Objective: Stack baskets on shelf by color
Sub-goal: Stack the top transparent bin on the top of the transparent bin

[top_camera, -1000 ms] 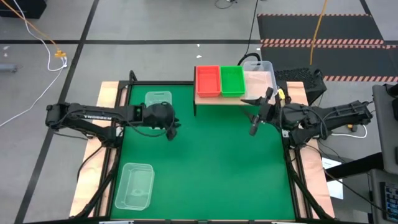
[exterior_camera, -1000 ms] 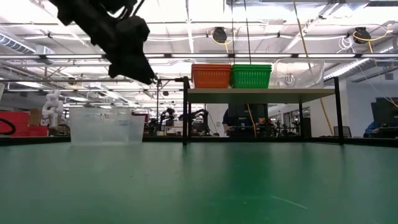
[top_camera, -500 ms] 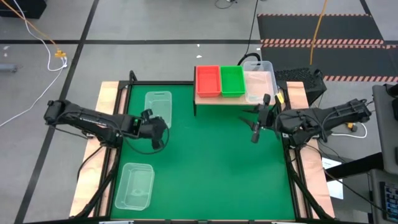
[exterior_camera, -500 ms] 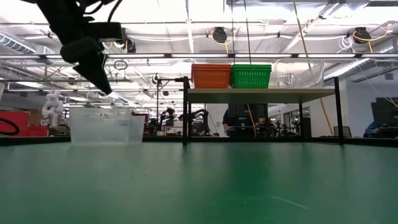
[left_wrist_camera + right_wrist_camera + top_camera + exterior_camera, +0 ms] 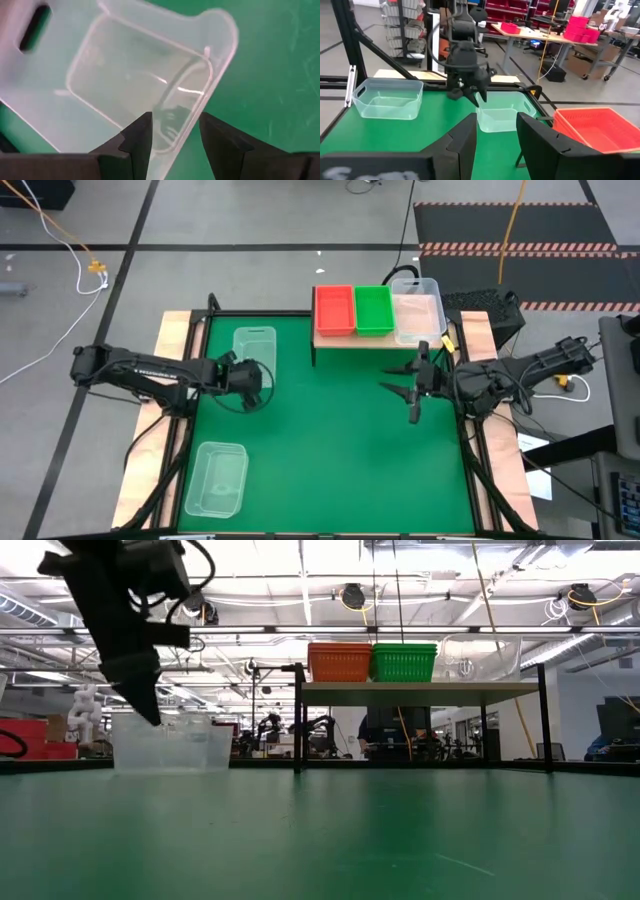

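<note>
So the left gripper (image 5: 262,383) is hanging over the near edge of a clear rectangular plastic basket (image 5: 254,351) that sits at the back-left of the green table mat (image 5: 340,450). From its own wrist camera the two dark fingers (image 5: 137,142) are spread apart with the basket's rim showing in the gap, not pinching it as far as I can see. Low down it's mostly a dark silhouette, so whether the tips actually touch the plastic is hard to call.

The right gripper (image 5: 412,393) floats above the mat just in front of the shelf's right end, fingers apart and nothing between them.

The small shelf with the light wooden plank top (image 5: 331,338) on thin dark legs stands at the back edge of the mat. On it, left to right, touching: an orange-red perforated basket (image 5: 333,311), a bright green perforated basket (image 5: 373,310), then a clear one (image 5: 417,312) at the shelf's right end. You can't tell from above how many are nested in each spot.

Another clear basket (image 5: 216,479) sits alone at the front-left corner, well apart from everything.
</note>
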Controlling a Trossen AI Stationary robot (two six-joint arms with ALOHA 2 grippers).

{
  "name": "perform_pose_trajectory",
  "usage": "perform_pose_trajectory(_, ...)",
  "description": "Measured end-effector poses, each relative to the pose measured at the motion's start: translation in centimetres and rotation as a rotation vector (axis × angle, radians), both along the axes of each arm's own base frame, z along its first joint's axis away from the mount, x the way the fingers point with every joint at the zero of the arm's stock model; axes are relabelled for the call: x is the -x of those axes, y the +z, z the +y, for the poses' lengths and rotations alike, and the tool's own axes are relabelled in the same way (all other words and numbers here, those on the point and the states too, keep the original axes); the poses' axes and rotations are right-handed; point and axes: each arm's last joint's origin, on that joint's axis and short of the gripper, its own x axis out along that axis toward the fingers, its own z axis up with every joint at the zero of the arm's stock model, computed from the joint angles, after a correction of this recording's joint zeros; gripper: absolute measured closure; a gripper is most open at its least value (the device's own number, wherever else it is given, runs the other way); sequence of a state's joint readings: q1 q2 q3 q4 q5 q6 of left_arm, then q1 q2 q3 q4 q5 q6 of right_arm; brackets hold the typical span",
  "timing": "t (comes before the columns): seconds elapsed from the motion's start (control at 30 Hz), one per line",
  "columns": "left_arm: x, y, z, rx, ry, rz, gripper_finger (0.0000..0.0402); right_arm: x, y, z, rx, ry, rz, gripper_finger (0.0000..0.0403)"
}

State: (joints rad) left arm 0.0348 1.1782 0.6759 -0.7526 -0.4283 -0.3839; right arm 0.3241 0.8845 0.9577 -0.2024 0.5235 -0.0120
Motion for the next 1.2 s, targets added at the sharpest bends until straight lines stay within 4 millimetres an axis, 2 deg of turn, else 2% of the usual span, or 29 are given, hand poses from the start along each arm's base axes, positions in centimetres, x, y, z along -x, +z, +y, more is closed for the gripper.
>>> perform_pose_trajectory(0.13,0.2,-0.4,1.1,0.146,0.109,-0.035,0.0236,0.0,0.0,0.0,-0.001,0.001,-0.003,0.0271)
perform_pose_trajectory(0.23,-0.5,0.0,1.6,0.285,0.2,-0.163,0.0241,0.0,0.0,0.0,-0.002,0.001,-0.004,0.0271)
perform_pose_trajectory(0.3,-1.9,0.7,1.8,0.366,0.138,-0.323,0.0251,0.0,0.1,0.0,-0.004,0.0,-0.012,0.0271)
perform_pose_trajectory(0.37,-3.5,2.0,1.8,0.383,0.003,-0.509,0.0265,-0.1,0.3,0.0,-0.007,0.001,-0.028,0.0271)
perform_pose_trajectory(0.47,-5.3,4.3,1.7,0.32,-0.163,-0.774,0.0285,-0.1,0.4,0.0,-0.011,0.001,-0.045,0.0271)
perform_pose_trajectory(0.53,-5.7,5.7,1.6,0.277,-0.218,-0.846,0.0296,-0.1,0.4,0.0,-0.009,0.002,-0.042,0.0271)
perform_pose_trajectory(0.67,-4.4,7.7,0.6,0.196,-0.3,-0.734,0.031,0.0,0.1,0.0,-0.014,0.002,-0.008,0.0271)
perform_pose_trajectory(0.8,-2.1,6.5,-0.5,0.113,-0.299,-0.452,0.0311,0.1,-0.4,0.0,-0.033,-0.005,0.035,0.0271)
perform_pose_trajectory(0.9,-0.9,5.4,-1.9,0.094,-0.371,-0.286,0.0311,0.1,-0.6,0.0,-0.061,-0.013,0.044,0.0271)
perform_pose_trajectory(1.03,-1.0,4.6,-3.0,0.078,-0.437,-0.224,0.0295,0.1,-0.6,0.1,-0.09,0.018,0.045,0.0271)
perform_pose_trajectory(1.2,-1.1,3.8,-2.9,0.065,-0.377,-0.153,0.0249,-0.7,-1.3,0.8,-0.084,0.048,0.077,0.0271)
